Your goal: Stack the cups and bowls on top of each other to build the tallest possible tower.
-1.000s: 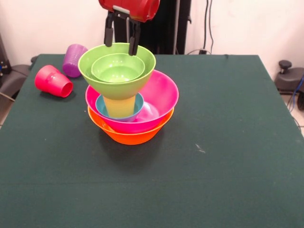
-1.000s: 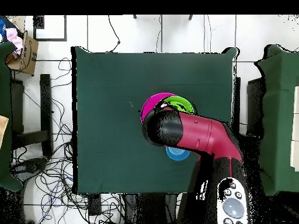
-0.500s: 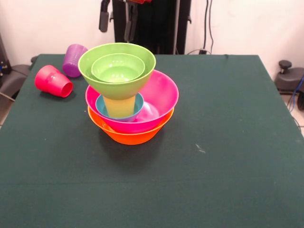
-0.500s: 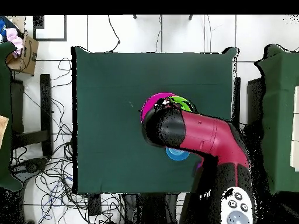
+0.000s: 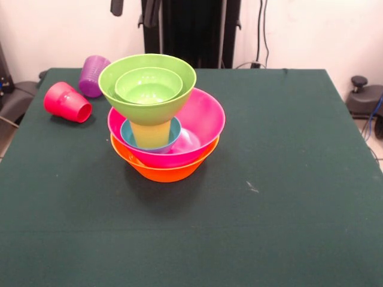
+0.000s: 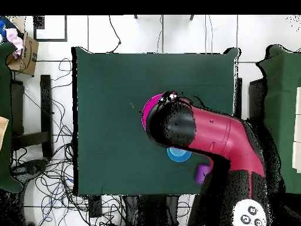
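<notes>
Bowls and one cup make up the tower [image 5: 163, 119] in the front view, standing left of centre on the dark green bench [image 5: 269, 179]. At the base sits the orange bowl [image 5: 164, 170], with the pink bowl [image 5: 203, 128] nested inside it. Within the pink bowl, toward its left side, rests a blue bowl [image 5: 130, 136], and the yellow cup [image 5: 151, 134] stands in that blue bowl. The large green bowl [image 5: 125, 89] is perched on the yellow cup, and the small green bowl [image 5: 148, 85] lies nested inside it. A pale glossy shape shows in the pink bowl just right of the cup; what it is cannot be told. The red cup [image 5: 67, 102] lies on its side near the bench's far left corner, and the purple cup [image 5: 93, 75] lies just behind it, close to the bench edge. Well above the tower, the dark fingers [image 5: 116, 6] reach only just into the top edge, grasping nothing and apart from every bowl; how wide they stand cannot be told.

From overhead, the red and black arm [image 6: 206, 138] covers most of the tower, leaving a sliver of pink rim visible at its left. A separate blue bowl [image 6: 178, 155] sits on the bench beside the arm, and the purple cup shows close by, near the bench's lower edge.
</notes>
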`<state>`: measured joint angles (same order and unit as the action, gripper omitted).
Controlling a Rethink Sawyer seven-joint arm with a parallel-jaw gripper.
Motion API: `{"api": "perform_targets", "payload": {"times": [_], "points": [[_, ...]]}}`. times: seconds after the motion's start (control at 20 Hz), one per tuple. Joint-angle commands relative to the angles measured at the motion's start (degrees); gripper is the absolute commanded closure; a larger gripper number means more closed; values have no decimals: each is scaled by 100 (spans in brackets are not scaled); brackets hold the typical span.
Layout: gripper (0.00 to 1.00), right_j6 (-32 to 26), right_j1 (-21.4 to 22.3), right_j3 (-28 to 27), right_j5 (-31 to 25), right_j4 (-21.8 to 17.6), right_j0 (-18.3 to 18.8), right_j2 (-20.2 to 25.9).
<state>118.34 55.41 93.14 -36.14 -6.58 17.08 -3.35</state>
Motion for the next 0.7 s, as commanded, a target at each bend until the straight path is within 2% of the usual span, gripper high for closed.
{"api": "perform_targets", "payload": {"times": [0.05,0.7], "points": [[0,-137,-157,-131,-715,-32,36,419],[0,-248,-173,-112,-642,-80,145,457]]}}
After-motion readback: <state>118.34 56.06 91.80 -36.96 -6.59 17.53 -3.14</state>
